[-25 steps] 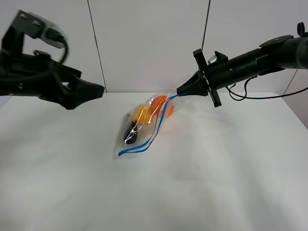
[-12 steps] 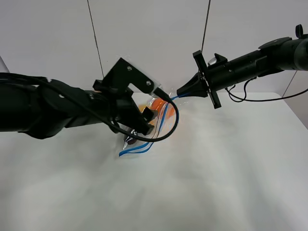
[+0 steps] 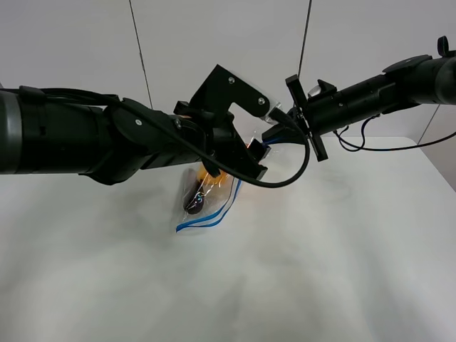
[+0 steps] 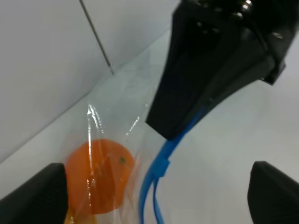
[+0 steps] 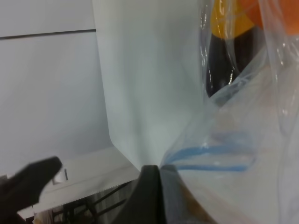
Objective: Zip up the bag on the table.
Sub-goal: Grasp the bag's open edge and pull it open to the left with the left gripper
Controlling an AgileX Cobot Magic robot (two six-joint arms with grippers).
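The clear bag lies on the white table with an orange, a yellow fruit and a dark eggplant inside. Its blue zipper strip runs up to my right gripper, which is shut on the strip's far end and holds that corner lifted. My left gripper reaches across just beside it, over the bag's raised end. In the left wrist view its fingertips stand wide apart, with the blue strip, the orange and the right gripper's black fingers between and ahead of them. The right wrist view shows the strip.
The left arm spans the left half of the scene above the table and hides the bag's upper part. A grey panelled wall stands behind the table. A cable hangs from the right arm.
The left arm has swung in from the far left, across the bag, up to the right gripper. The right gripper has held still on the zipper end.
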